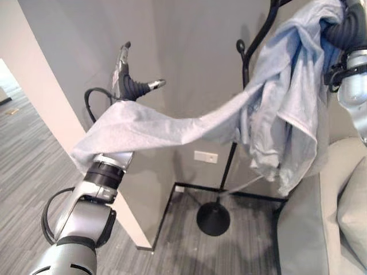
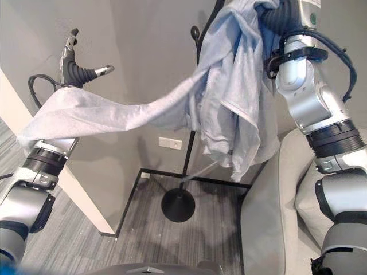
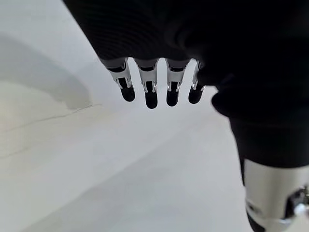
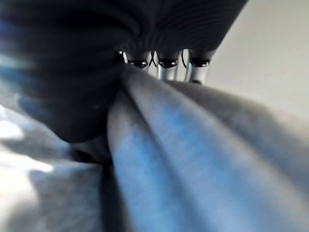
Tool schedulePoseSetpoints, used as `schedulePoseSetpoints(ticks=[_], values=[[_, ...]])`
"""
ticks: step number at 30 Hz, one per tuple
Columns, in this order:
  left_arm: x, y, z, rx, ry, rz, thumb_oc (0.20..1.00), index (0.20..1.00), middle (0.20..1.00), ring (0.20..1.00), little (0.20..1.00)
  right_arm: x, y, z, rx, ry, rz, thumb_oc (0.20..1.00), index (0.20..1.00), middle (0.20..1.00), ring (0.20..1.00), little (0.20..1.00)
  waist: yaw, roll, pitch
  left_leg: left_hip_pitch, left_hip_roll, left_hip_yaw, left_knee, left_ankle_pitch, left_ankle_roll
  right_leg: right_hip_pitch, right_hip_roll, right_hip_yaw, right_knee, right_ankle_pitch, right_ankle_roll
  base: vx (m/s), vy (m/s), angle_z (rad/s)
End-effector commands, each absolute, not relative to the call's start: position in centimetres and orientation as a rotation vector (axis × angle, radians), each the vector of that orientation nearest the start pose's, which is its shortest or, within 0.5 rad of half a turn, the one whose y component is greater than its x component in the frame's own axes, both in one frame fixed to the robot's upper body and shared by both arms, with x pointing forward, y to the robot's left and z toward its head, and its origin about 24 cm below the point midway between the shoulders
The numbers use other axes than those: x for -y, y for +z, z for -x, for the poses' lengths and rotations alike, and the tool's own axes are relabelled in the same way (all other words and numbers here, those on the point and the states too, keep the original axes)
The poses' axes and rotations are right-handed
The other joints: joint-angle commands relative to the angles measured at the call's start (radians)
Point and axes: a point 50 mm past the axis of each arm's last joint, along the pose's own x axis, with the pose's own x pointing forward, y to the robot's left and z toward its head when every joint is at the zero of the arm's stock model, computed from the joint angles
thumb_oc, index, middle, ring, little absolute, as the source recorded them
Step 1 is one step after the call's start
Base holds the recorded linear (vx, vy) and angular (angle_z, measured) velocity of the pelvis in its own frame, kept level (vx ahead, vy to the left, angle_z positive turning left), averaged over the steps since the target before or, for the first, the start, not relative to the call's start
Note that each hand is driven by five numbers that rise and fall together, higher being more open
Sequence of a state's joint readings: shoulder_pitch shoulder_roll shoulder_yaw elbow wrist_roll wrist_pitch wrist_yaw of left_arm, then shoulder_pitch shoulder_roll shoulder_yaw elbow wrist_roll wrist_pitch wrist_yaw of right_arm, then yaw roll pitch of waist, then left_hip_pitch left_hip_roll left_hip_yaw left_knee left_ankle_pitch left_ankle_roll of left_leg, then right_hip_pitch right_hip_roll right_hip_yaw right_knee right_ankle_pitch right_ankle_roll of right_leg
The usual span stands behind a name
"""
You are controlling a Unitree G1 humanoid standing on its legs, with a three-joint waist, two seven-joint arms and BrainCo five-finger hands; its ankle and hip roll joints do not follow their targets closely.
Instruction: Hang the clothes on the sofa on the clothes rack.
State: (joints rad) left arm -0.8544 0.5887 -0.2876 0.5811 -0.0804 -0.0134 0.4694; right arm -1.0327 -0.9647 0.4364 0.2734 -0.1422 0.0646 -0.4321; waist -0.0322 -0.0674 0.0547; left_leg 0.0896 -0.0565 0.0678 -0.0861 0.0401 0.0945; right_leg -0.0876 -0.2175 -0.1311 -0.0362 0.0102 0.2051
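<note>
So I've got a black coat rack (image 1: 243, 86) standing in the corner, its round base (image 1: 213, 218) on the grey floor (image 1: 189, 246), with a grey wall (image 1: 189, 57) behind and a white wall outlet (image 1: 205, 156) low down. A grey sofa (image 2: 269, 229) sits on the right, just beside the rack, with a cushion (image 1: 352, 212) on it.

The light blue shirt (image 1: 287, 114) is held up by the right hand in front of the rack. One end stretches out sideways like a long band towards my left and lies draped over the left forearm, so its long axis runs roughly level from hand to arm. The rest hangs down in folds past the pole.

The left robot hand (image 1: 129, 83) is raised above the cloth with fingers straight and apart, holding nothing. The right robot hand (image 4: 164, 65) is up by the rack top, buried in the fabric. Its fingers are clamped on it, and the rack's top hooks are cut off or covered.
</note>
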Motion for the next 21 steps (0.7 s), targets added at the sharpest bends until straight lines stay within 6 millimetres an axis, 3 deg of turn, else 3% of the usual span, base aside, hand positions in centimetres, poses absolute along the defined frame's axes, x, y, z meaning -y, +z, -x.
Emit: schedulePoseSetpoints(ticks=[1,8,13,21], values=[[-22.6,21.8,-38.9,0.346,0.377,-0.509,1.000,1.000,1.000,1.000,1.000,24.4,36.7,-33.9,0.765,-0.567,1.086,0.200,0.200,0.200,0.200,0.200,-0.002,-0.025,-0.058,0.086,0.034,-0.053,0.036,-0.179,-0.073,-0.002,0.033,-0.002,-0.009,0.108,-0.023,0.18,-0.041,0.31],[-21.3,21.9,-39.7,0.315,0.305,-0.570,1.000,1.000,1.000,1.000,1.000,25.9,36.3,-34.9,0.642,-0.557,1.143,0.200,0.200,0.200,0.200,0.200,-0.018,-0.033,-0.108,0.093,0.075,-0.086,0.029,-0.191,-0.094,0.043,0.076,-0.013,-0.041,0.097,-0.043,0.18,-0.095,0.40],[-20.5,21.7,-40.5,0.258,0.252,-0.502,1.000,1.000,1.000,1.000,1.000,27.0,36.7,-35.6,0.563,-0.575,1.144,0.200,0.200,0.200,0.200,0.200,-0.027,-0.034,-0.130,0.099,0.122,-0.097,0.014,-0.185,-0.126,0.053,0.120,-0.022,-0.045,0.052,-0.068,0.13,-0.092,0.00],[-19.2,22.0,-41.6,0.170,0.155,-0.345,1.000,1.000,1.000,1.000,1.000,26.7,36.4,-37.3,0.455,-0.532,1.141,0.200,0.200,0.200,0.200,0.200,-0.028,-0.024,-0.135,0.092,0.155,-0.097,0.001,-0.165,-0.154,0.053,0.143,-0.035,-0.044,0.027,-0.085,0.10,-0.054,0.01]])
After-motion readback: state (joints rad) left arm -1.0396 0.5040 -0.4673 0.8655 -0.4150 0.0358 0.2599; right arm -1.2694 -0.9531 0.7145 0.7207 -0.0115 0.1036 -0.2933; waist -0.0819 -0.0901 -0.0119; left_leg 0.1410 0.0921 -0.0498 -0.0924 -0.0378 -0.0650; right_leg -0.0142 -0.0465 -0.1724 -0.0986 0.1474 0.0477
